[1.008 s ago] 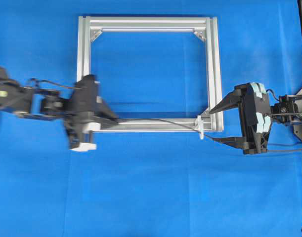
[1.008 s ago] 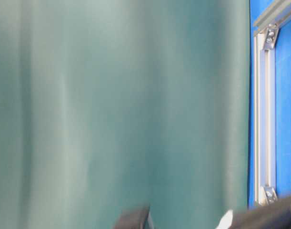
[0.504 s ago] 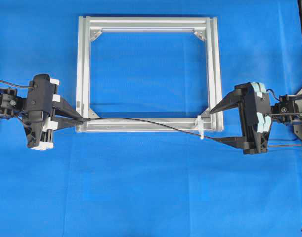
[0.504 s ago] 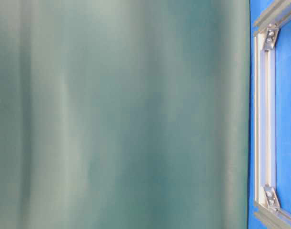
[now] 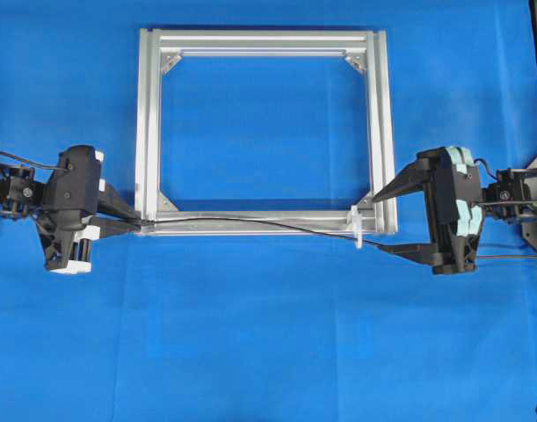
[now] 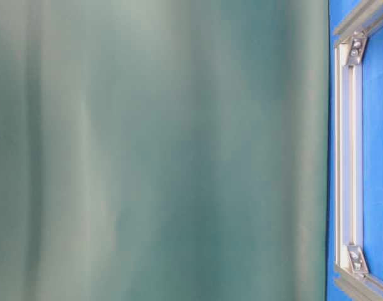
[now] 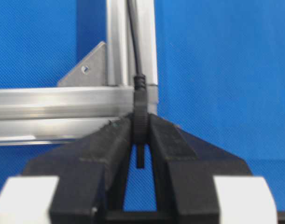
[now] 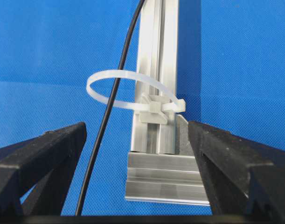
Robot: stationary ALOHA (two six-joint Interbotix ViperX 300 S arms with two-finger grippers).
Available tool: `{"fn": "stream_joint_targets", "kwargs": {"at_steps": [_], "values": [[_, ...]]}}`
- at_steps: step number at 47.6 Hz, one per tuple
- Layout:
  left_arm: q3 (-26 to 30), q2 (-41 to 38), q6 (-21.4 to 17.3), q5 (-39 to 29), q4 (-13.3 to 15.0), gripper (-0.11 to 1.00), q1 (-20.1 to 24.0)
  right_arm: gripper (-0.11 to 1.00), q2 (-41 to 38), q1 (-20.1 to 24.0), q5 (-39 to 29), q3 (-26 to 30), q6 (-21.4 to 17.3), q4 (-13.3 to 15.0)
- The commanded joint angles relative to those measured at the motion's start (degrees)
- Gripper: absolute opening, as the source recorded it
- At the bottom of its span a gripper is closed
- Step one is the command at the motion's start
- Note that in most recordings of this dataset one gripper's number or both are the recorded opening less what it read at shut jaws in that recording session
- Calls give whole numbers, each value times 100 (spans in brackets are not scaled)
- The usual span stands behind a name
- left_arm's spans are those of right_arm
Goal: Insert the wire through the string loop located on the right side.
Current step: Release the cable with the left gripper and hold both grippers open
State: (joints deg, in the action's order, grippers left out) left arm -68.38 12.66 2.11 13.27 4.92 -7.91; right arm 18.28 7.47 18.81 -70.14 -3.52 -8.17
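The wire (image 5: 250, 222) is a thin black cable lying along the near rail of the silver frame (image 5: 149, 123). My left gripper (image 5: 138, 224) is shut on the wire's ribbed plug (image 7: 140, 116) just outside the frame's lower-left corner (image 7: 63, 100). At the right end the wire (image 8: 102, 135) passes through the white string loop (image 8: 128, 72), which is fixed to the frame's lower-right corner (image 5: 358, 230). My right gripper (image 5: 380, 221) stands wide open facing that corner. Its fingers straddle the frame end (image 8: 163, 172), and the wire runs close to one of the fingers (image 8: 49, 154).
A blue cloth (image 5: 268, 334) covers the table. A blurred green surface (image 6: 160, 150) fills most of the table-level view, with one frame rail (image 6: 348, 157) showing at its right edge. Black arm cables (image 5: 514, 257) trail behind the right gripper.
My left gripper has drawn back leftward with the plug, from over the near rail to outside the frame's lower-left corner, pulling the wire with it. The right gripper has not moved.
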Motion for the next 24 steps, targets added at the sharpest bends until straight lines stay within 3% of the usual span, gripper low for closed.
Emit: {"fn": "stream_joint_targets", "kwargs": {"at_steps": [1, 5, 17, 24], "values": [[53, 35, -26, -18, -9, 8, -18, 92, 62, -9, 44, 88, 0, -9], [35, 35, -35, -35, -9, 11, -18, 92, 62, -9, 44, 88, 0, -9], [70, 35, -44, -53, -9, 79, 35, 92, 62, -9, 18, 88, 0, -9], [88, 105, -44, -62, -9, 74, 35, 92, 105, -9, 9, 88, 0, -9]]}}
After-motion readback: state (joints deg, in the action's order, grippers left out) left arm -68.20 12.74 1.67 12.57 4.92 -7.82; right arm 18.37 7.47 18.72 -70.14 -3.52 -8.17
